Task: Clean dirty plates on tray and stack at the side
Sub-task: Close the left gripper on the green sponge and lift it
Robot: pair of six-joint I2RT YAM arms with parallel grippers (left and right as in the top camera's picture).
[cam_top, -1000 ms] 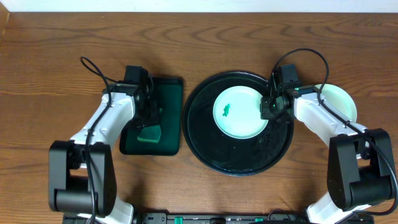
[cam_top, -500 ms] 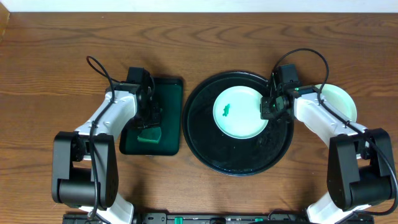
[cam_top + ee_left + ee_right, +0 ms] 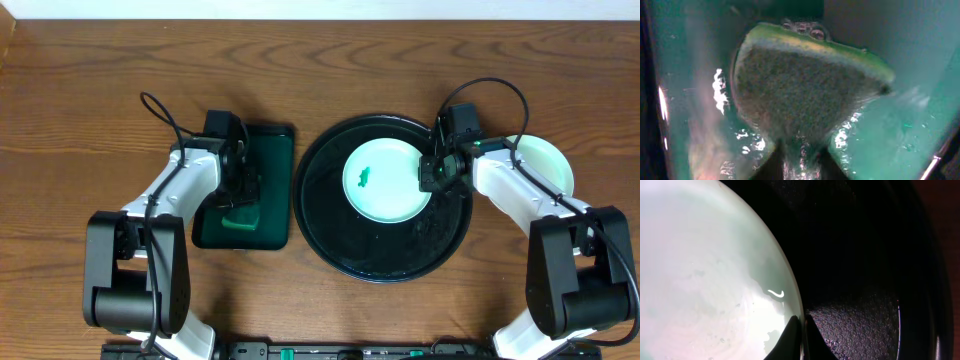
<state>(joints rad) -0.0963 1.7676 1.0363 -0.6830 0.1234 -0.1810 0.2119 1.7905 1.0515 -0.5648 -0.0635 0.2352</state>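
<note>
Dark green plastic sits furthest left of the black tray: a smaller green tray, just beside it on the wooden tabletop. The left pincer hangs over it. Within the last second its jaws have drawn in from a wider gap, and the wrist view now shows a green-edged sponge filling the frame and narrowing toward the jaws. I read that as a fresh grip on the sponge, though the contact itself is blurred. That means the wiping tool is probably in hand, so the next move would carry it rightward to the dirty dish.

Inside the black tray, slightly right of its middle, the plate lies flat and face up. Being round, it has no long axis and points no way. Its one mark is a small green smear, left of its centre.

At the plate's right rim the right pincer is fully closed, pinching the edge as it did a second ago and steadying it for the wipe.

Just right of the black tray, the side stack lies partly under the right arm, its count hidden.
</note>
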